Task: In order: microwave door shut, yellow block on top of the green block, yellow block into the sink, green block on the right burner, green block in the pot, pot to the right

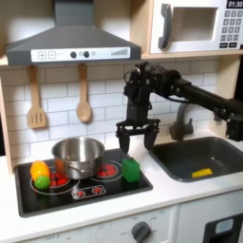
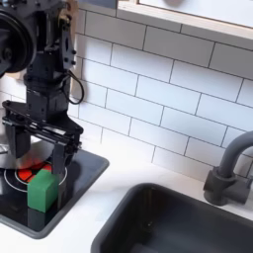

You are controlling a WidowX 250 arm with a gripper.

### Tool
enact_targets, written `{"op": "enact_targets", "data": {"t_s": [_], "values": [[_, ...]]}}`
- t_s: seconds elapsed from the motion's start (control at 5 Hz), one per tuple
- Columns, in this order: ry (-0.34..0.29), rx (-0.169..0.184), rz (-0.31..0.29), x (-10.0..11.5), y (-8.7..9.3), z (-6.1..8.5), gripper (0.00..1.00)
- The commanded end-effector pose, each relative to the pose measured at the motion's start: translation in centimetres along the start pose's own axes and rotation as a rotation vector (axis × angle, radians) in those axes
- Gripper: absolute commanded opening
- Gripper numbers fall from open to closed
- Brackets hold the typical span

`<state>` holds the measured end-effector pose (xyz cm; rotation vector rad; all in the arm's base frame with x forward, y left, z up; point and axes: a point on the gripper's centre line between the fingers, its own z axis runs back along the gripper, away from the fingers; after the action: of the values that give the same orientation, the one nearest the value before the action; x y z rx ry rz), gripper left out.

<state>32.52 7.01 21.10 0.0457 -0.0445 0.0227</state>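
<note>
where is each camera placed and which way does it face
First exterior view: in front of the toy kitchen, facing the tiled back wall; takes in microwave door, pot, sink with yellow block; the arm reaches in from the first exterior view's right, gripper open.
Second exterior view: close and low over the counter, looking across the sink toward the cooktop; gripper above green block.
Shared: gripper, green block, sink, faucet.
</note>
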Motion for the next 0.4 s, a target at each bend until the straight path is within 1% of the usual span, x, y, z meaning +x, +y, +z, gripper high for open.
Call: {"op": "enact_targets", "data": {"t_s": [0.0,0.2], "values": [[-0.005,0.012,0.004,0.5,0.2,-1.8,1.00],[0.006,0.008,-0.001,0.7,0.2,-2.9,1.00]]}}
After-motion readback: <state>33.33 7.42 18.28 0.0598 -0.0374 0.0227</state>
